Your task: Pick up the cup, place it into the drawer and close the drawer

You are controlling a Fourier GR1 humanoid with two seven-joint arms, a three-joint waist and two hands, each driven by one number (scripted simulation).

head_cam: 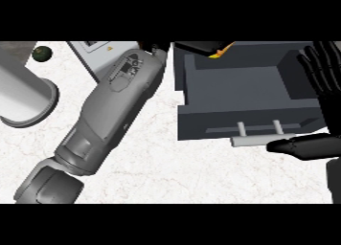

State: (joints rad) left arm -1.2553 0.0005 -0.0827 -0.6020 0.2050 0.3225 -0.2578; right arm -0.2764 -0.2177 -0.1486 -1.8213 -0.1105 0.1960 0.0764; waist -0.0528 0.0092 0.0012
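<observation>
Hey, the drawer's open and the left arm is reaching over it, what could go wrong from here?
1. Only an orange-yellow sliver, probably the cup, shows at the back rim of the drawer beside the left hand; released there, it might land on the rim, not inside.
2. The right hand is open, its thumb by the handle; pushing too soon could catch the left hand.

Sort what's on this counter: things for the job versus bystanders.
Job: cup, just a yellow sliver in the left hand; open drawer; right hand, open beside it.
Lying about: grey cylinder; dark green ball; white box.
</observation>
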